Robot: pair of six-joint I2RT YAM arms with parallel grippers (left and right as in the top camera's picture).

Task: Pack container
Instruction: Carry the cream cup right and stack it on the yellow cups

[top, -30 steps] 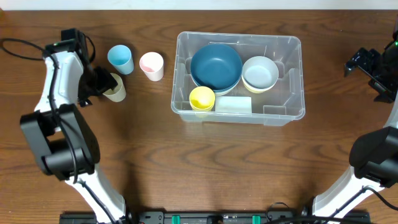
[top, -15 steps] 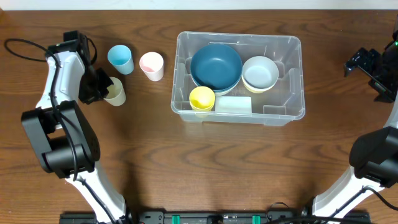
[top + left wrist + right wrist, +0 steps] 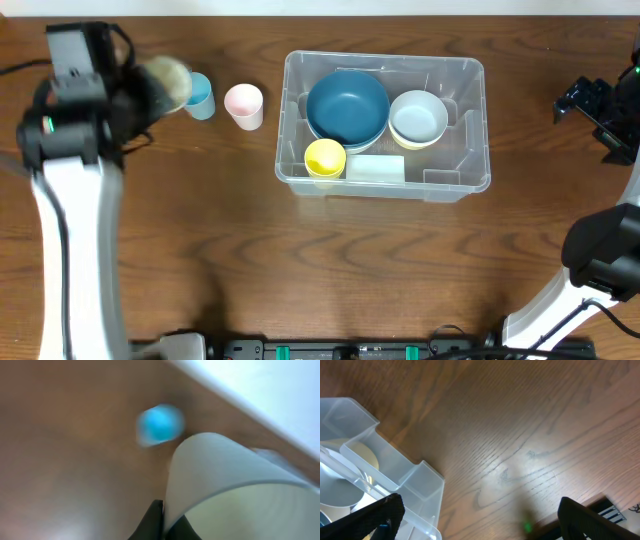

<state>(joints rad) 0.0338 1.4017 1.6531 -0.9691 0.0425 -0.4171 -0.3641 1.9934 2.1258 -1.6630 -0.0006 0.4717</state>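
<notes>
Clamping the left gripper [image 3: 162, 525] on a beige cup [image 3: 235, 490], held it aloft left of the container [image 3: 384, 58] set mid-table [image 3: 300, 260]. Parked right gripper [image 3: 485, 520], jaws apart, right of the container. Counted blue bowl [image 3: 347, 105], white bowl [image 3: 418, 117], yellow cup [image 3: 325, 158] inside; judged blue cup [image 3: 203, 100], pink cup [image 3: 243, 105] unpacked, left of it.

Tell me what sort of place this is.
Probably a robot lab workbench, not a kitchen: two robot arms, left arm and right arm, at a wooden table; the left holds a beige cup, and a clear plastic container holds a blue bowl.
</notes>
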